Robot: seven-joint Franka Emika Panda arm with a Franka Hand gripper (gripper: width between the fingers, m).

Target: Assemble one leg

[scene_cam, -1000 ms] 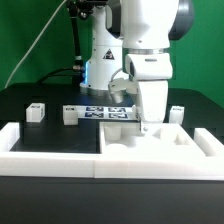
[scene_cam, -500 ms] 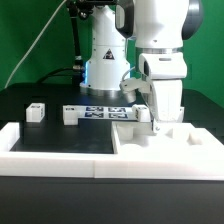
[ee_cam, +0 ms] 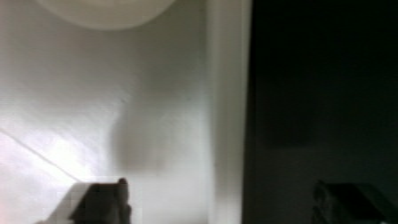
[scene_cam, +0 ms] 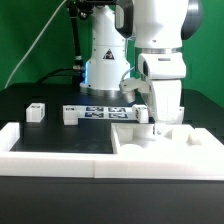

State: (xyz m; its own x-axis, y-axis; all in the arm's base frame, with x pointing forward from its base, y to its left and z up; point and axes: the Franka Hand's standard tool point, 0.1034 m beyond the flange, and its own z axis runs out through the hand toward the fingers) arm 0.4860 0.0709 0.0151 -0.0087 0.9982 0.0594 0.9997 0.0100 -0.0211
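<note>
Two legs, small white blocks with black-and-white tags, stand on the black table at the exterior view's left: one leg [scene_cam: 36, 111] and a second leg [scene_cam: 70, 115]. The large white square tray-like part [scene_cam: 170, 150] lies at the front right. My gripper [scene_cam: 156, 124] points straight down at the tray's back area. In the wrist view my gripper [ee_cam: 226, 197] is open, its dark fingertips [ee_cam: 100, 200] far apart, and it straddles the edge between the tray's white surface [ee_cam: 125, 110] and the dark table. The tray's edge is between the jaws.
The marker board [scene_cam: 103, 112] lies flat behind the tray, in front of the robot base. A long white L-shaped rail [scene_cam: 50, 141] runs along the front left. A green backdrop stands behind.
From one second ago to half a second ago my gripper and the white tray-like part shifted toward the exterior view's right. Since then my gripper has opened.
</note>
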